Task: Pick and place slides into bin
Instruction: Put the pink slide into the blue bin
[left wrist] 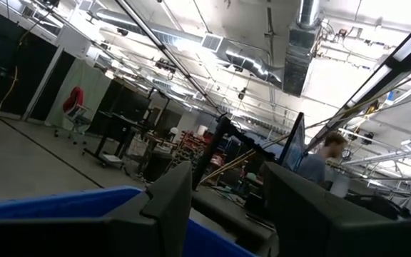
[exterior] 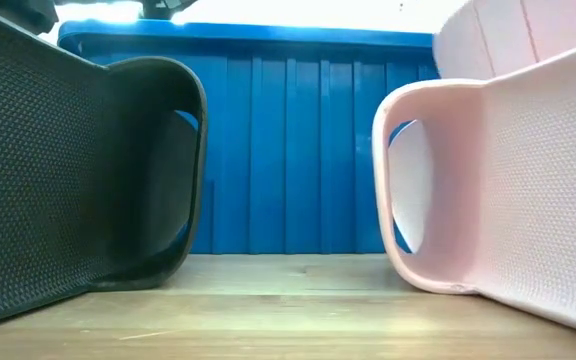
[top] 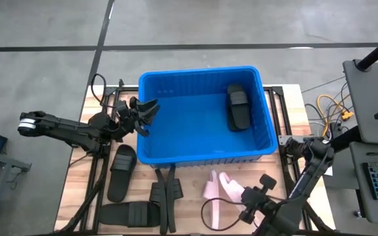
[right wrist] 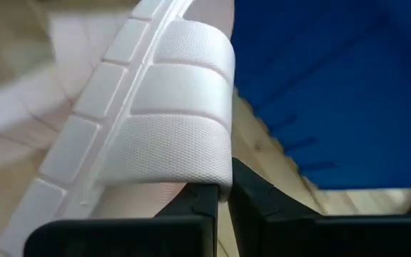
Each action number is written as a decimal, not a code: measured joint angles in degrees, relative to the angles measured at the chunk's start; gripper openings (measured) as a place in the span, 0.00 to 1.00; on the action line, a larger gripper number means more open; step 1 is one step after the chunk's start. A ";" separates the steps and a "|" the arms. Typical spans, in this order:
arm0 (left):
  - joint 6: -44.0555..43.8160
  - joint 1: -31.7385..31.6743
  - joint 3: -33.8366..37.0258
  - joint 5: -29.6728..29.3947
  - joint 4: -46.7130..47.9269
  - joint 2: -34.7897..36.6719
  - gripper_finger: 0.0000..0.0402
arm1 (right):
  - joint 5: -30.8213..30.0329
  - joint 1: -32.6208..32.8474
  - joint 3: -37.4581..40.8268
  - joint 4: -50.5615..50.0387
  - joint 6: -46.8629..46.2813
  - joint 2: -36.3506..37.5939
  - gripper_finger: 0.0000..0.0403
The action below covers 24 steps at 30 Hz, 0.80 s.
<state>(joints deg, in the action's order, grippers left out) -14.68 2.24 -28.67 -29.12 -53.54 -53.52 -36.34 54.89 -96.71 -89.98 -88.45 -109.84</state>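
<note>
The blue bin (top: 202, 118) stands mid-table with one black slide (top: 237, 108) lying inside it near the right wall. My left gripper (top: 147, 115) is open and empty, hovering at the bin's left rim (left wrist: 48, 203). My right gripper (top: 240, 195) is shut on a pale pink slide (top: 218, 186) lifted off the table in front of the bin. Black slides lie on the table at front left (top: 122, 172) and at the near edge (top: 130, 213). The low view shows a black slide (exterior: 88, 170) and a pink slide (exterior: 498, 170) up close, with the bin (exterior: 298, 150) behind them. My right gripper pinches the edge of the pink slide's broad strap (right wrist: 218, 175) between its two fingers (right wrist: 197, 203), which stand almost together. The fingers come from the table's near right side. The slide's lower part (exterior: 428, 283) is clear of the table.
A pair of black slides stands on edge in front of the bin between the other black slides and the pink slide. Cables run at the table's right edge (top: 330, 108). A person (left wrist: 327, 153) shows far off in the room.
</note>
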 joint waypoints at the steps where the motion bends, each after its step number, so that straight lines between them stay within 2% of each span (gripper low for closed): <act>1: 0.00 0.00 0.00 0.02 0.04 0.00 0.40 | -0.94 -0.10 -0.15 0.15 0.22 1.03 0.03; 10: -0.09 0.00 0.02 0.15 0.03 -0.09 0.40 | -17.83 -0.43 0.00 -0.06 1.93 11.62 0.03; 15: -5.50 0.02 -0.64 0.22 -0.04 0.09 0.40 | -28.55 -2.21 0.31 -0.05 6.83 17.65 0.03; 19: -5.59 0.02 -0.74 0.24 0.02 0.15 0.40 | -28.60 -7.77 0.21 0.16 12.38 22.36 0.03; 24: -6.08 0.02 -0.68 0.47 -0.03 0.20 0.40 | -22.85 -17.69 -2.35 3.90 29.46 24.74 0.03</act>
<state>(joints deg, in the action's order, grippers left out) -20.75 2.26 -29.34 -28.66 -53.57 -53.32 -59.19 37.20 -99.05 -86.08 -58.99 -85.10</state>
